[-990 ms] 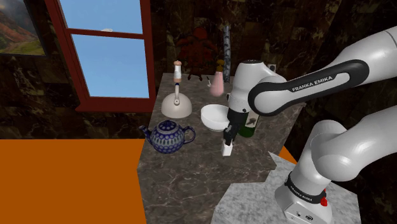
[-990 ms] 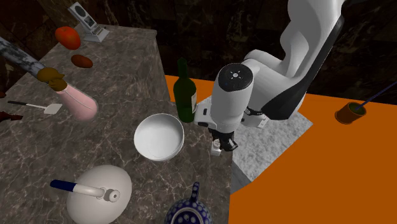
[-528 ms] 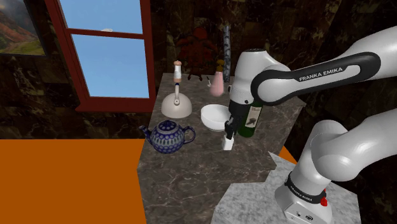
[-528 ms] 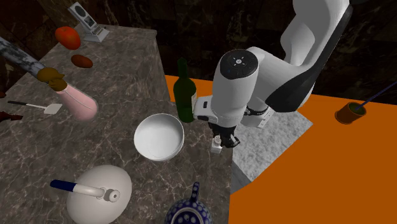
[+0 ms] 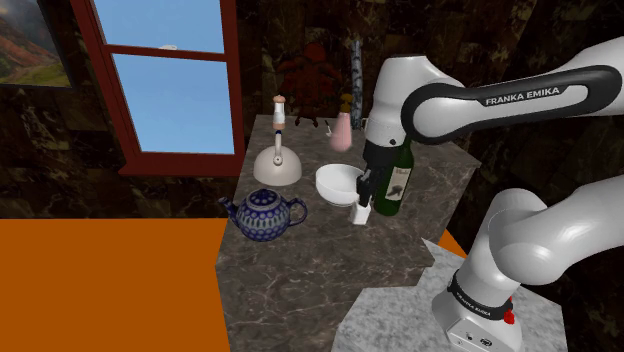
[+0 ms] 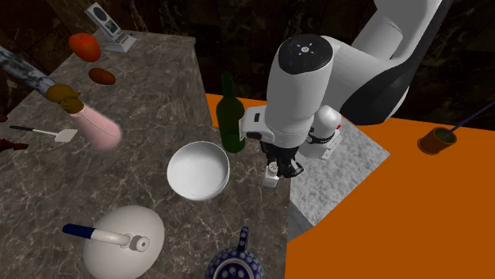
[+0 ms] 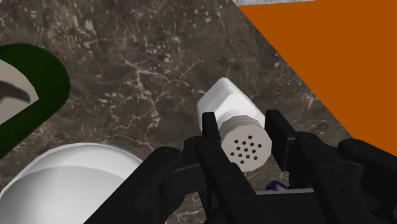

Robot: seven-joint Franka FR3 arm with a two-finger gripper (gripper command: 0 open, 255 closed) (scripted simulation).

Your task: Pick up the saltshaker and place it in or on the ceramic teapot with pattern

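Pincer [image 7: 243, 129] around saltshaker [image 7: 230, 109], near counter [image 7: 159, 63] edge

- Dark, veined desk [image 5: 300, 290].
- Blue patterned teapot [image 5: 265, 213] stands by its edge.
- White kettle [image 5: 277, 162] stands near the teapot.
- White bowl [image 5: 335, 183] sits just beside an upright green bottle [image 5: 398, 178].

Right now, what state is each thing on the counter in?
saltshaker: clasped between the jaws by its capped end.
jaws: shut on the saltshaker.
blue patterned teapot: upright, lid on.
white bowl: upright, empty.
green bottle: standing upright.
white kettle: upright.
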